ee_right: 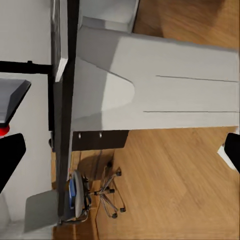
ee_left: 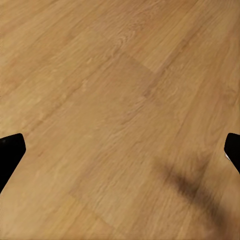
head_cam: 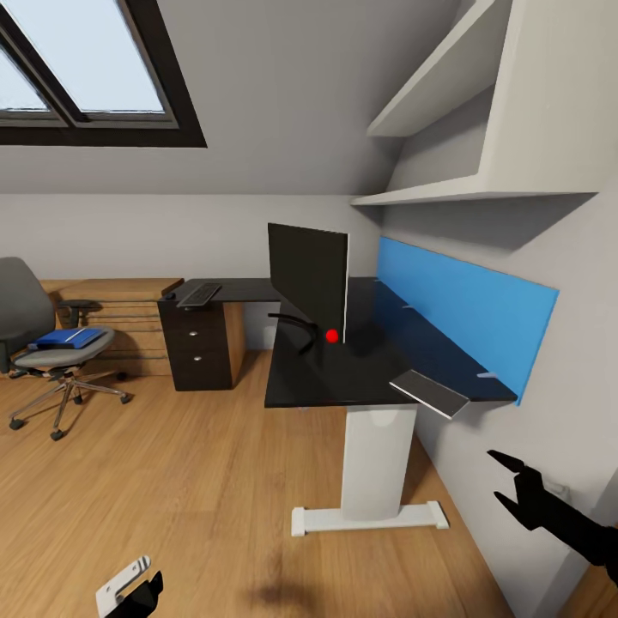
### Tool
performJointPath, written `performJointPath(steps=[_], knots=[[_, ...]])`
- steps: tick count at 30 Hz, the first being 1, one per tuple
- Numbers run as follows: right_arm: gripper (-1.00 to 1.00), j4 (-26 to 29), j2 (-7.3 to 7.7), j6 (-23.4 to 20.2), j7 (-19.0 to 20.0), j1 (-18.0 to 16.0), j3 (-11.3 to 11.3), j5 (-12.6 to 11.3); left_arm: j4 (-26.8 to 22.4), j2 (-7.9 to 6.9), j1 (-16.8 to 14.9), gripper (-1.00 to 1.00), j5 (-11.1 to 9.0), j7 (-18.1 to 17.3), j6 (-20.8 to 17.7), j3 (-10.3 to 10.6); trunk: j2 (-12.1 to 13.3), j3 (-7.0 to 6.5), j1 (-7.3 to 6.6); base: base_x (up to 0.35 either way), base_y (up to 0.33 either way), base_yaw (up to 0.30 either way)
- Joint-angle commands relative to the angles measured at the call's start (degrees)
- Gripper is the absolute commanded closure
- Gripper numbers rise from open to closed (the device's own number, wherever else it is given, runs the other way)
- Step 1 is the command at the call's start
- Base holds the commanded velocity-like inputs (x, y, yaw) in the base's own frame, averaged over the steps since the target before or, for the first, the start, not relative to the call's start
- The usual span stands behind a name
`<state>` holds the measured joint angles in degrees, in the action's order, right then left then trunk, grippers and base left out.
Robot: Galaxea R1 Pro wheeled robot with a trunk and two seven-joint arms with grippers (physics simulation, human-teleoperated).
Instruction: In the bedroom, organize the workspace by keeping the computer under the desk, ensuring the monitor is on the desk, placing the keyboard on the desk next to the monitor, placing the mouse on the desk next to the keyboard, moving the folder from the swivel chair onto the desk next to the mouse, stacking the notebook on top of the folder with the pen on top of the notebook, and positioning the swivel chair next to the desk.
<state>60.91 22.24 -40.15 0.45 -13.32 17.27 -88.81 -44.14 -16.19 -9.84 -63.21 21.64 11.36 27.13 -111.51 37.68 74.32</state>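
The desk [head_cam: 343, 373] has a black top and a white leg [ee_right: 165, 80], and stands against the right wall. On it the monitor [head_cam: 309, 276] stands upright. The keyboard [head_cam: 199, 294] and the small dark mouse [head_cam: 170, 295] lie on its far left wing. At the left, the swivel chair [head_cam: 24, 319] carries the blue folder [head_cam: 69, 337] on its seat. Computer, notebook and pen are out of view. My right gripper [head_cam: 499, 476] hangs open near the wall, right of the desk leg. My left gripper [head_cam: 137, 588] is low over the floor, its fingers [ee_left: 10, 152] wide apart.
A flat grey slab [head_cam: 429, 393] overhangs the desk's near right corner. A blue wall panel [head_cam: 468, 313] runs behind the desk, with white shelves [head_cam: 481, 184] above. The black drawer unit [head_cam: 197, 343] stands under the left wing. Wood floor [ee_left: 120, 100] lies between me and the chair.
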Motion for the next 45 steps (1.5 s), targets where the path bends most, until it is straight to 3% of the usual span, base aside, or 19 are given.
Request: performJointPath(steps=[1,2,3,6,7,8,11,17,20,27,35,45], knots=[[-1.00,0.22,-0.03,-0.99,0.05,-0.04,0.12,0.01,-0.05,-0.11,-0.08,-1.00,-0.60,0.33,0.49,0.47,-0.03,0.06,-0.01,0.000,0.000,0.000],[-1.00,0.67,-0.13,-5.62,0.12,-0.04,0.23,-0.67,0.00,-0.11,-0.07,-1.00,-0.60,0.33,0.49,0.46,-0.03,0.06,-0.01,0.000,0.000,0.000],[-1.00,0.74,-0.15,-7.46,0.14,-0.04,0.28,-1.63,0.01,-0.10,-0.06,-1.00,-0.59,0.33,0.49,0.47,-0.03,0.06,-0.01,0.000,0.000,0.000],[-1.00,0.81,-0.16,-9.48,0.13,-0.04,0.33,-4.10,0.01,-0.08,-0.06,-1.00,-0.59,0.33,0.50,0.47,-0.03,0.06,-0.01,0.000,0.000,0.000],[-1.00,0.84,-0.14,-10.56,0.06,-0.04,0.35,-6.88,0.02,-0.08,-0.07,-1.00,-0.59,0.33,0.48,0.47,-0.03,0.06,-0.01,0.000,0.000,0.000],[-1.00,0.85,-0.13,-10.96,0.03,-0.04,0.37,-8.19,0.02,-0.07,-0.08,-1.00,-0.59,0.33,0.49,0.47,-0.03,0.06,-0.01,0.000,0.000,0.000],[-1.00,0.87,-0.10,-11.40,0.05,-0.04,0.50,-9.83,0.02,-0.07,-0.09,-1.00,-0.59,0.33,0.50,0.47,-0.03,0.06,-0.01,0.000,0.000,0.000],[-1.00,0.88,-0.12,-11.39,0.11,-0.04,0.59,-10.48,0.02,-0.08,-0.06,-1.00,-0.45,0.22,0.50,0.47,-0.03,0.06,-0.01,0.080,0.000,0.000],[-1.00,0.88,-0.13,-11.32,0.14,-0.04,0.65,-10.56,0.02,-0.07,-0.05,-1.00,1.31,0.17,0.50,0.47,-0.03,0.06,-0.01,0.149,0.000,0.000],[-1.00,0.88,-0.15,-11.16,0.23,-0.04,0.85,-10.51,0.02,-0.07,-0.07,-1.00,2.78,0.21,0.50,0.47,0.77,-0.30,-0.45,0.041,0.000,0.000],[-1.00,0.82,-0.17,-10.89,0.25,-0.04,0.94,-10.39,0.02,-0.03,-0.07,-1.00,2.98,0.32,0.50,0.47,3.98,-1.73,-2.20,0.005,0.000,0.000],[-1.00,0.46,-0.10,-10.30,0.17,-0.04,2.38,-10.21,0.07,-0.02,-0.07,-1.00,3.01,0.22,0.50,0.47,3.98,-1.73,-2.20,0.004,0.000,0.000]])
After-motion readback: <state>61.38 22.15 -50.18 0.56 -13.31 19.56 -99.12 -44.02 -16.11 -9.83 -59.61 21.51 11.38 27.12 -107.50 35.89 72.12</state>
